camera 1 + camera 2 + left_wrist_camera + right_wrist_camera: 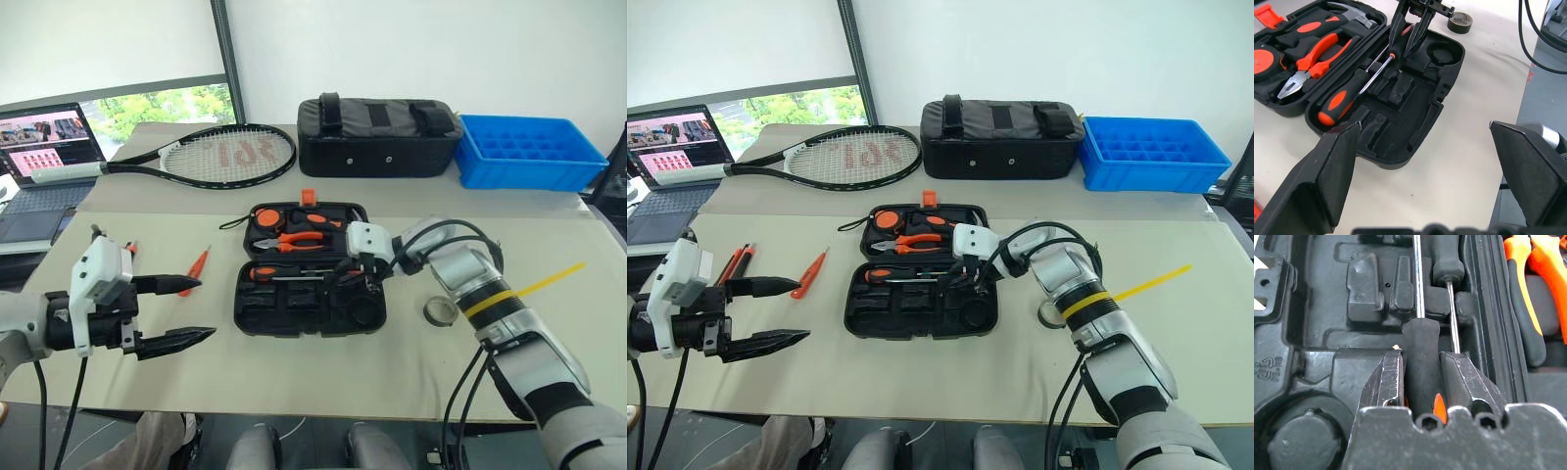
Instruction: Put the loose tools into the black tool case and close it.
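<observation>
— Black tool case (312,266) lies open mid-table; right gripper (1422,374) clamps a screwdriver (1421,364) over its slot.
— Left gripper (191,311) gapes empty. Thin orange screwdriver (197,267), tape roll (442,311) remain outside.

Beige table (294,362): open tool case (309,311), tape roll (440,311), thin screwdriver (195,266).
</observation>
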Motion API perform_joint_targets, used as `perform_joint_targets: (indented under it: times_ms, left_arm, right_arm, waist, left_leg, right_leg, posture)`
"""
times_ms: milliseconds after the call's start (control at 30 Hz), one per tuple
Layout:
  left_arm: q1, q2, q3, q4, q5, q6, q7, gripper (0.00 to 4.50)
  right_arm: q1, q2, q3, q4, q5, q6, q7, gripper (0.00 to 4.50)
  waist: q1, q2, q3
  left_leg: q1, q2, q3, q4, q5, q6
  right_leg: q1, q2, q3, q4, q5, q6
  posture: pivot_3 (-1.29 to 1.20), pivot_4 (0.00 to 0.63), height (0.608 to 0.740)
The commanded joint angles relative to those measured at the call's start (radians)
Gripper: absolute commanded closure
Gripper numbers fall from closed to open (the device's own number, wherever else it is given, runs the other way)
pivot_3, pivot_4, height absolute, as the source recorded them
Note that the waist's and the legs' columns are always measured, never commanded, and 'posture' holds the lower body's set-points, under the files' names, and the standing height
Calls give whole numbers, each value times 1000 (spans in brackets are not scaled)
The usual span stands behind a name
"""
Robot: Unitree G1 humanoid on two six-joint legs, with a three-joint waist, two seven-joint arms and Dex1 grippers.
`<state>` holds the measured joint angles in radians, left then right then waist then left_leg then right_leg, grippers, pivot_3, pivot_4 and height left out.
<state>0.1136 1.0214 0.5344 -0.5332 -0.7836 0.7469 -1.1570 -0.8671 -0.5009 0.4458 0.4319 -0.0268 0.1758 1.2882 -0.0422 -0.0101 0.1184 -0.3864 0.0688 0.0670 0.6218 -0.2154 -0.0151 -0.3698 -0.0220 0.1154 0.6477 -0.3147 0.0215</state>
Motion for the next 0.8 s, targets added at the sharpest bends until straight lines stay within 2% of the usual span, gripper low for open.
perform_joint_targets:
  times_ms: [33,133,200,300,533,567,667,800]
  left_arm:
    - [-23,7,2,-9,-19,-5,13,0]
    - [-40,11,-15,-3,-21,-8,15,0]
    - [-49,13,-21,-1,-22,-7,14,0]
    - [-58,16,-28,5,-20,-7,11,0]
    - [-77,18,-48,11,-17,-6,13,0]
    - [-82,18,-52,13,-16,-6,12,0]
    - [-92,20,-63,17,-14,-6,13,0]
    - [-103,24,-70,19,-17,-3,14,0]
  right_arm:
    - [-13,-2,-21,-26,-3,-11,9,2653]
    - [-14,-6,-47,-55,24,29,19,1826]
    - [-13,-8,-71,-78,49,59,25,1023]
    - [-14,-1,-112,-105,87,109,19,63]
    - [11,72,-256,-112,234,209,-50,63]
    - [22,89,-277,-111,253,209,-67,568]
    - [58,120,-306,-119,281,188,-93,1434]
    - [109,128,-283,-100,247,112,-106,2871]
  waist:
    - [0,0,0]
    - [0,0,0]
    - [-1,0,0]
    - [-2,0,0]
    - [-3,0,0]
    - [-3,0,0]
    - [-2,0,0]
    - [-2,0,0]
  left_leg:
    - [0,0,0,0,0,0]
    - [0,0,0,0,0,0]
    - [0,0,0,0,0,0]
    - [0,0,0,0,0,0]
    - [0,0,0,-1,0,0]
    - [0,0,0,-1,0,0]
    - [0,0,0,-2,0,0]
    - [0,0,0,-2,0,0]
  right_leg:
    - [0,0,0,0,0,0]
    - [0,0,0,0,0,0]
    - [0,0,0,0,0,0]
    - [0,0,0,0,0,0]
    - [0,0,0,0,0,-1]
    - [0,0,0,0,0,-1]
    - [0,0,-1,0,0,-1]
    - [0,0,-1,0,0,-1]
  posture:
    - [0,150,708]
    - [0,150,708]
    - [0,150,708]
    - [0,150,708]
    - [0,150,708]
    - [0,150,708]
    - [0,150,708]
    - [0,150,708]
